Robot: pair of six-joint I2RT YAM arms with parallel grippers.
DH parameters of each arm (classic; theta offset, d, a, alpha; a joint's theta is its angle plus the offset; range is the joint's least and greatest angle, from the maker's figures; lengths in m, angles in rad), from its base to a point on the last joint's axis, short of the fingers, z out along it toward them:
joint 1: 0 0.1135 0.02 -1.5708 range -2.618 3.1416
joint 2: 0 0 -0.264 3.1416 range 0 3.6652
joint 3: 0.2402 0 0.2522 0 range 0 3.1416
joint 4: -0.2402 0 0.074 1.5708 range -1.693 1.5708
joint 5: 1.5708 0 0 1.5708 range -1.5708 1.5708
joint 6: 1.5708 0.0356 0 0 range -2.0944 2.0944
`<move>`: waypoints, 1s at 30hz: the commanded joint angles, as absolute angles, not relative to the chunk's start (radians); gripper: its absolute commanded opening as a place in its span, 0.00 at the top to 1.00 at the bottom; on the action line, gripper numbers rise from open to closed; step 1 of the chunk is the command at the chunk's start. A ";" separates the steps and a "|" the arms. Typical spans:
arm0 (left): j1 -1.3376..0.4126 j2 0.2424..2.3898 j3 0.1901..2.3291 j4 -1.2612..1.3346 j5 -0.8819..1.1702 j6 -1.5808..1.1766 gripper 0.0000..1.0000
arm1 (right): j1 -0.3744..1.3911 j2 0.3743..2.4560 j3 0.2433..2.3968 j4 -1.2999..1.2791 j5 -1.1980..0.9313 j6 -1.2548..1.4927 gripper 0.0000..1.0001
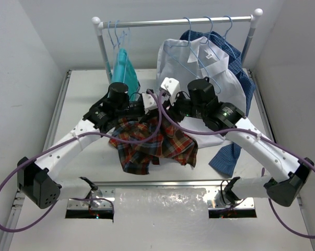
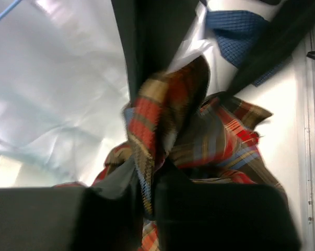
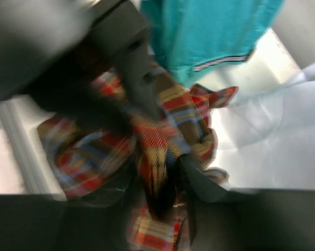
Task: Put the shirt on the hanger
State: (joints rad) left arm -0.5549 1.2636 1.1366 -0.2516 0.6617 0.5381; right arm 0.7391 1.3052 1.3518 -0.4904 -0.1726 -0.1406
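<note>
The plaid shirt (image 1: 153, 140) hangs bunched above the table, held up by my left gripper at the middle. My left gripper (image 1: 147, 108) is shut on a fold of it, which shows pinched between the fingers in the left wrist view (image 2: 147, 157). My right gripper (image 1: 165, 107) is partly open around another fold close beside it, seen in the blurred right wrist view (image 3: 165, 157). Empty pale-blue wire hangers (image 1: 117, 32) hang at the left end of the rail, above and behind the left gripper. Neither gripper touches a hanger.
A clothes rail (image 1: 173, 22) spans the back. A teal garment (image 1: 125, 65) hangs at its left. A white shirt (image 1: 199, 63) and a blue checked shirt (image 1: 235, 78) hang on hangers at the right, close behind the right arm. A metal strip (image 1: 162, 201) lines the near edge.
</note>
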 commanded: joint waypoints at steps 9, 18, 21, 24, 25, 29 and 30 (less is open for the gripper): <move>-0.314 0.968 0.934 -0.349 0.650 0.748 1.00 | 0.572 1.045 1.050 -0.604 -0.172 0.066 0.30; -0.316 0.851 0.810 -0.459 0.615 0.851 1.00 | 0.505 1.137 0.758 -0.411 -0.101 0.345 0.40; -0.314 0.850 0.808 -0.439 0.606 0.825 1.00 | 0.494 1.206 0.710 -0.356 -0.075 0.383 0.32; -0.316 0.847 0.810 -0.419 0.588 0.799 1.00 | 0.494 1.249 0.671 -0.362 -0.051 0.420 0.28; -0.316 0.847 0.805 -0.413 0.586 0.784 1.00 | 0.492 1.253 0.651 -0.323 -0.063 0.449 0.27; -0.316 0.841 0.792 -0.351 0.552 0.730 1.00 | 0.492 1.287 0.543 -0.196 -0.192 0.509 0.36; -0.316 0.842 0.792 -0.324 0.540 0.720 1.00 | 0.492 1.302 0.537 -0.184 -0.208 0.515 0.44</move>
